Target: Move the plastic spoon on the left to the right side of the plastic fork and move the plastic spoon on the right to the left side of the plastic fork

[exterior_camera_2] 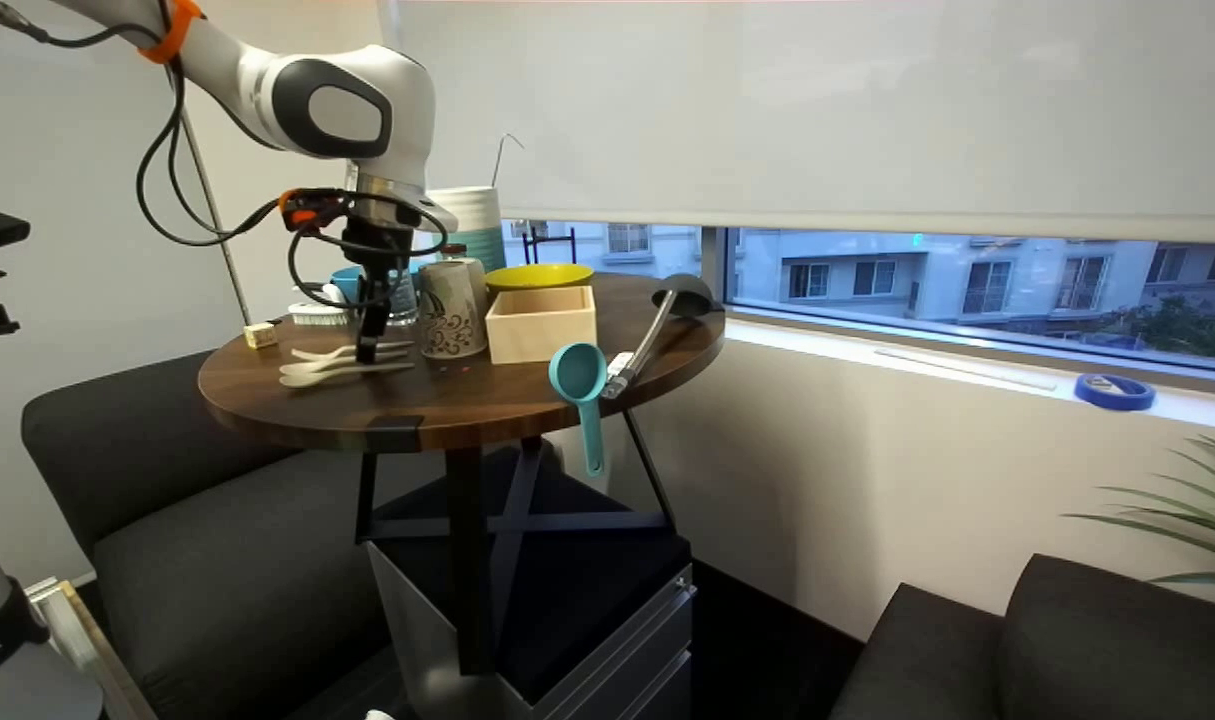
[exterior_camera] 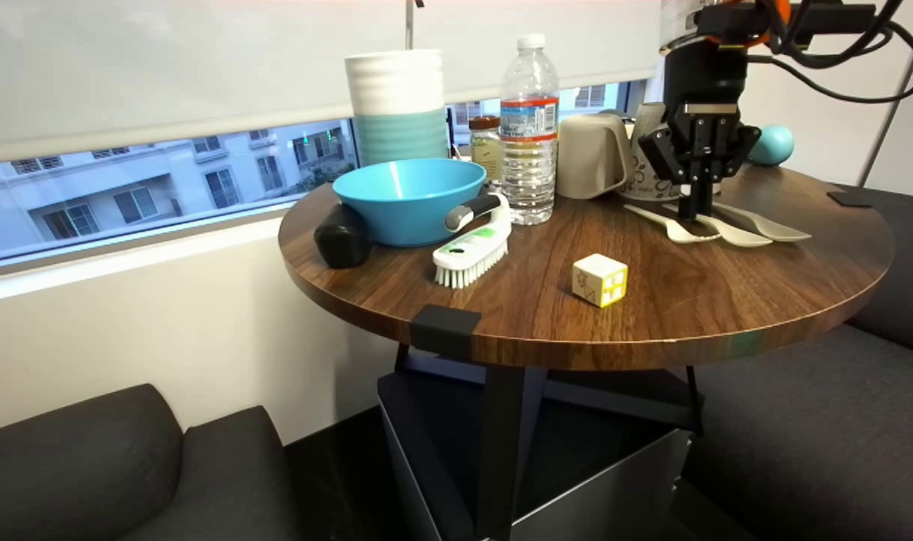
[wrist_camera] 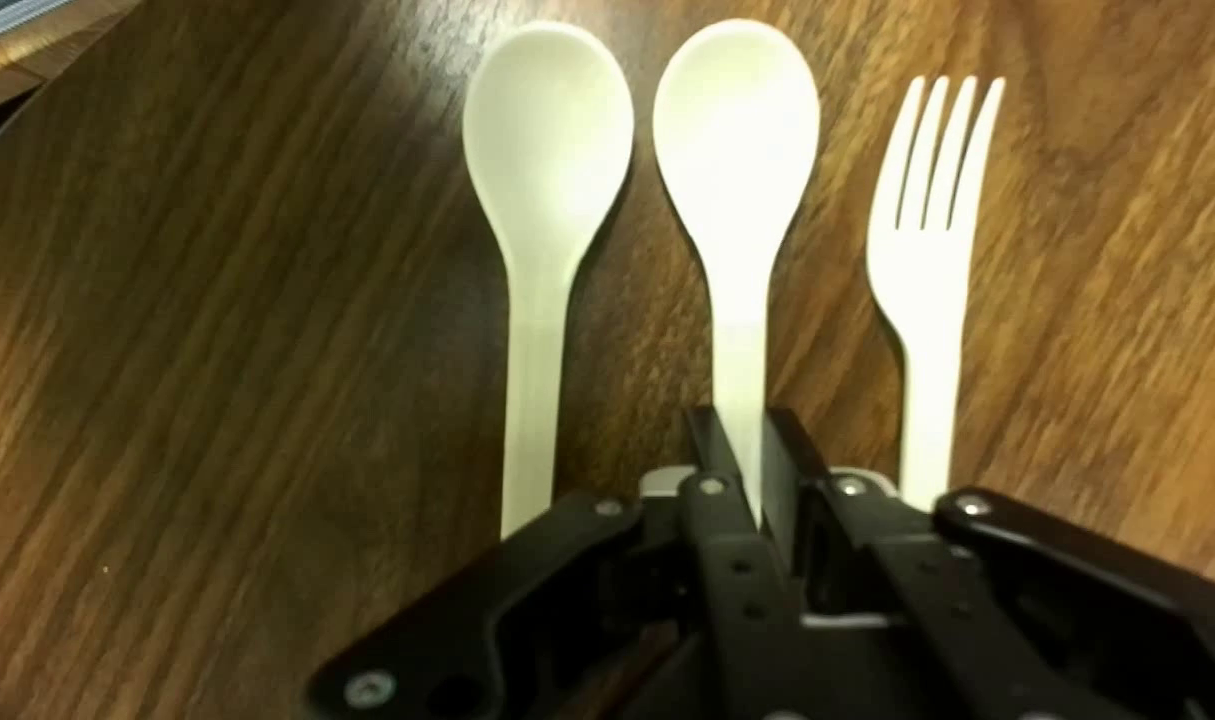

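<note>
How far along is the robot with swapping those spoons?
Done, probably: one crossing, as the outer spoon and middle spoon lie on the same side of the fork in the wrist view. In hand: the middle spoon, its handle clasped by the end effector. Left: likely letting go, then carrying the outer spoon past the fork, which sits at the row's end, not between them.

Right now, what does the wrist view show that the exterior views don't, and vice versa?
Only the wrist view clearly shows the handle of the middle cream plastic spoon between the jaws of the black gripper, and four tines on the cream plastic fork.
Only the exterior views show the round blue bowl and white scrub brush.
All share that spoon, the other cream plastic spoon, fork, gripper and wooden tabletop.
</note>
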